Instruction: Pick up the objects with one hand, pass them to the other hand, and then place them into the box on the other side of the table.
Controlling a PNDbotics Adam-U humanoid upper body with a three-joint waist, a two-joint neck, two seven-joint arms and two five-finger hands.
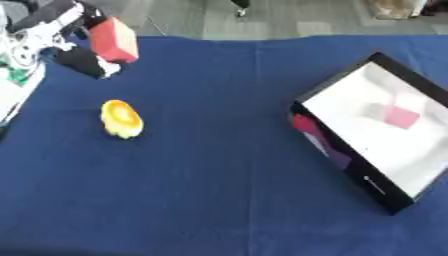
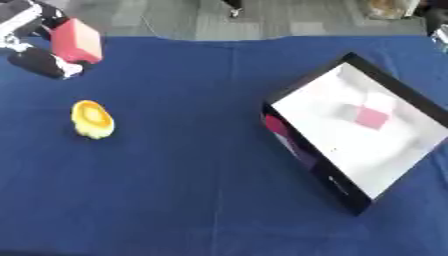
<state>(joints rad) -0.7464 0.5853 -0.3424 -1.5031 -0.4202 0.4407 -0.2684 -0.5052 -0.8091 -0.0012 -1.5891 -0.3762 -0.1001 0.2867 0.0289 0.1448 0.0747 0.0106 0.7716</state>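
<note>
L hand [image 1: 74, 52] at far-left, fingers clamped on red block [image 1: 114, 39] held above cloth; box [image 1: 385, 165] lies well apart to R, R hand just in view at far-right edge, so handover req'd.

Block [image 1: 114, 40] held at far left of table [image 1: 219, 200]; round object [image 1: 121, 119] before it; box [image 1: 376, 130] at right.
</note>
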